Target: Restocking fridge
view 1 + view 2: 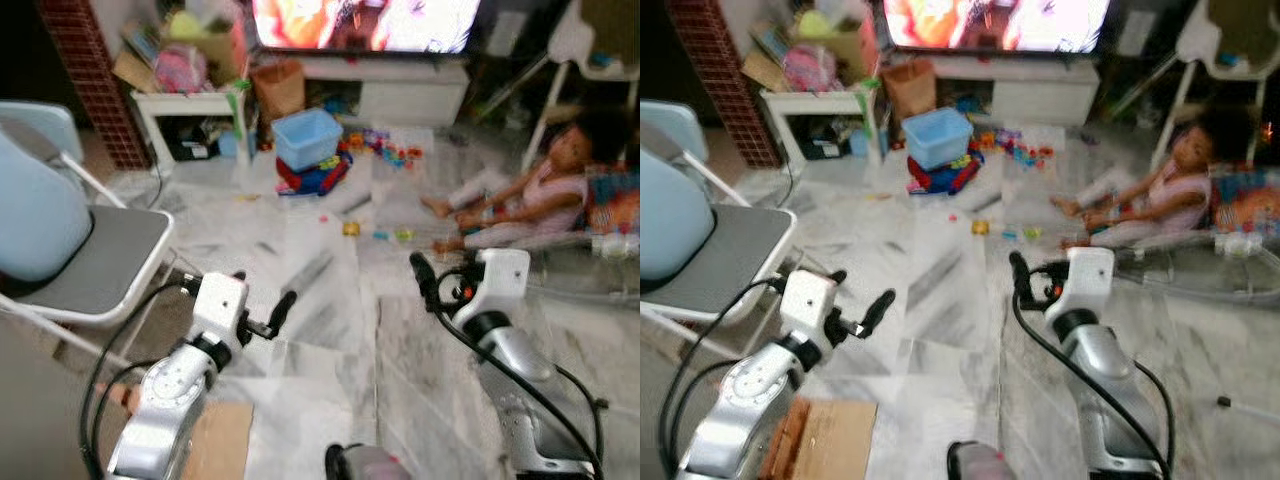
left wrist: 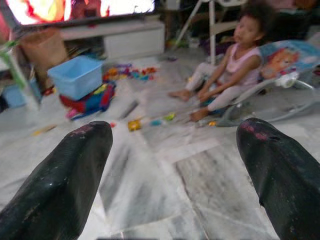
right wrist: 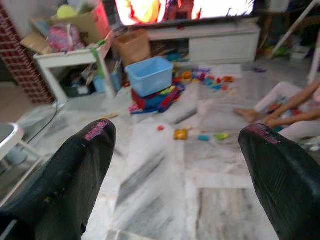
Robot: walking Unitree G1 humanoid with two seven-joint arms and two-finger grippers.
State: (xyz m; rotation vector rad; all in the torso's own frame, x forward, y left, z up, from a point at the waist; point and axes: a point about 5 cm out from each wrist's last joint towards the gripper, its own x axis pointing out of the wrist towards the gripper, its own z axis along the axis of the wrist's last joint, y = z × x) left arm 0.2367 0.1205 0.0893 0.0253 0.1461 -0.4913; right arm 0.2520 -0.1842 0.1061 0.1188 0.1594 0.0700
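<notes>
Two grippers raised over marble floor (image 1: 330, 300), left gripper (image 2: 175, 165) fingers apart, right gripper (image 3: 180, 165) fingers apart, both empty, person (image 1: 540, 195) seated near scattered toys (image 1: 385, 145).

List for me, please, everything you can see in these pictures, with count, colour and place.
television: one, bright screen, far wall.
TV cabinet: one, white, under the television.
blue tub: one, light blue, on the floor before the cabinet.
scattered toys: many, mixed colours, on the floor beside the tub.
side table: one, white, far left, piled with clutter.
folding chair: one, grey seat and white frame, near left.
cardboard: one piece, brown, on the floor at the near left.
floor: grey-white marble tiles.
person: one, in pink, sitting in a baby rocker at the right.
left pincer: one, black, open, held over the floor.
right pincer: one, black, open, held over the floor.
</notes>
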